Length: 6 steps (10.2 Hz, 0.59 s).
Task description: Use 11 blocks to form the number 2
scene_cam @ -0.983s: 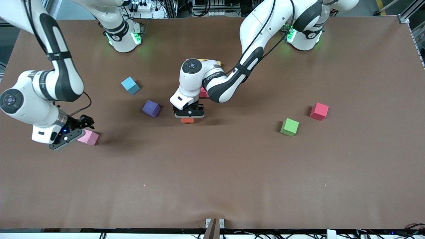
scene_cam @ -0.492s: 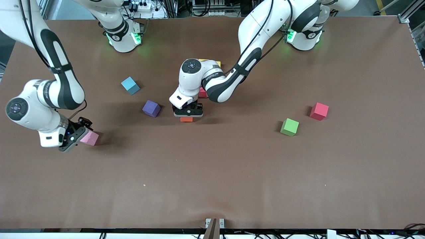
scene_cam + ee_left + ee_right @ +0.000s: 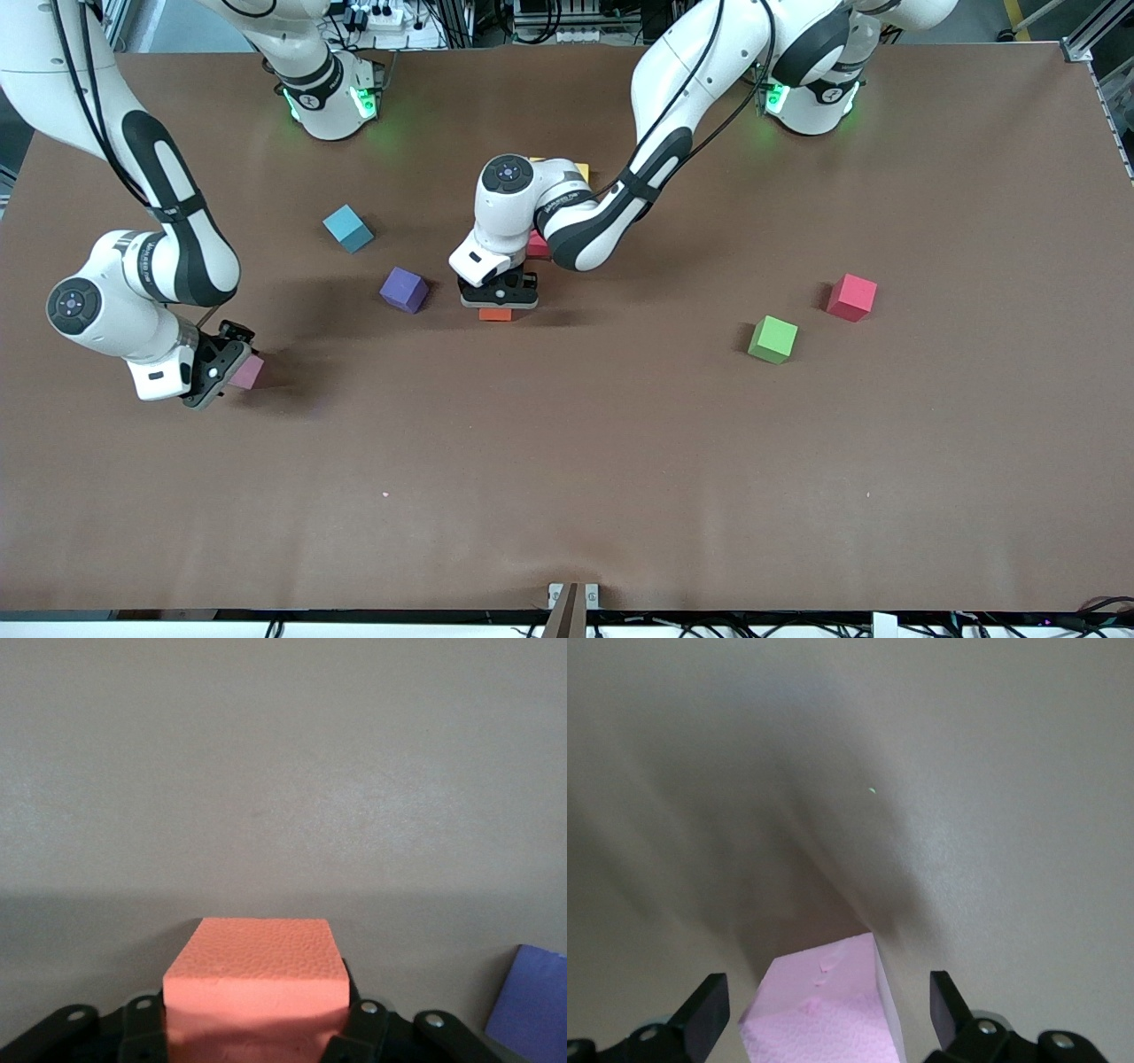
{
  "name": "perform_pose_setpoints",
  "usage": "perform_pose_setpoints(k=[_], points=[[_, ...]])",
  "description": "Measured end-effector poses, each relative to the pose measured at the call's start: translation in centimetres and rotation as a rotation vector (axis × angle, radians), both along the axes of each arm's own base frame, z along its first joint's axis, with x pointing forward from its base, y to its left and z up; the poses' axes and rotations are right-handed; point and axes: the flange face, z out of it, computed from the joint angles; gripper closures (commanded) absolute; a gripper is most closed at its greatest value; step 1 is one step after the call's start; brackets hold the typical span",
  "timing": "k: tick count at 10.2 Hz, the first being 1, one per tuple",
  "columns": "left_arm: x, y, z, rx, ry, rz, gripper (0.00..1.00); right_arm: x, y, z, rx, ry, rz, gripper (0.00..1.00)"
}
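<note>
In the front view the left gripper (image 3: 498, 297) is down on the tabletop (image 3: 567, 461) near the middle, over an orange block (image 3: 496, 314). That block lies at the near end of the partly built number 2, of which only a yellow block (image 3: 580, 168) and a pink-red one (image 3: 538, 245) show past the arm. Purple (image 3: 404, 289), cyan (image 3: 347, 228), green (image 3: 772, 339) and red (image 3: 851, 297) blocks lie loose and well apart. The right gripper (image 3: 226, 368) is low over a pink block (image 3: 250, 372) toward the right arm's end. In the left wrist view the fingers (image 3: 365, 1028) sit against both sides of the orange block (image 3: 255, 979), which appears to rest on the surface. This looks like the setting-down step, so the next move calls for letting go and lifting straight up without nudging it. In the right wrist view the fingers (image 3: 709, 1010) stand open on either side of the pink block (image 3: 819, 1010) with gaps showing, so closing on it squarely comes next. Small print on both arms is too small to read, and no other writing shows.
</note>
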Motion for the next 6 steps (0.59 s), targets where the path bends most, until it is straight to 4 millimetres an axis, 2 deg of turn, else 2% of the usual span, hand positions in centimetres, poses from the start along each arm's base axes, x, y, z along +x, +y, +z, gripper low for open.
perform_pose_setpoints(k=[2,5,6], points=[[0.0,0.0,0.0,-0.001,0.000,0.000,0.00,0.0,-0.4,0.0,-0.001,0.000,0.097,0.00],[0.3,-0.3,0.9,-0.018,-0.011,0.002,0.00,-0.4,-2.0,-1.2,0.005,0.019,0.163,0.00],[0.4,-0.5,1.6,-0.029,-0.016,0.008,0.00,-0.4,-1.9,-1.6,0.007,0.023,0.178,0.10]])
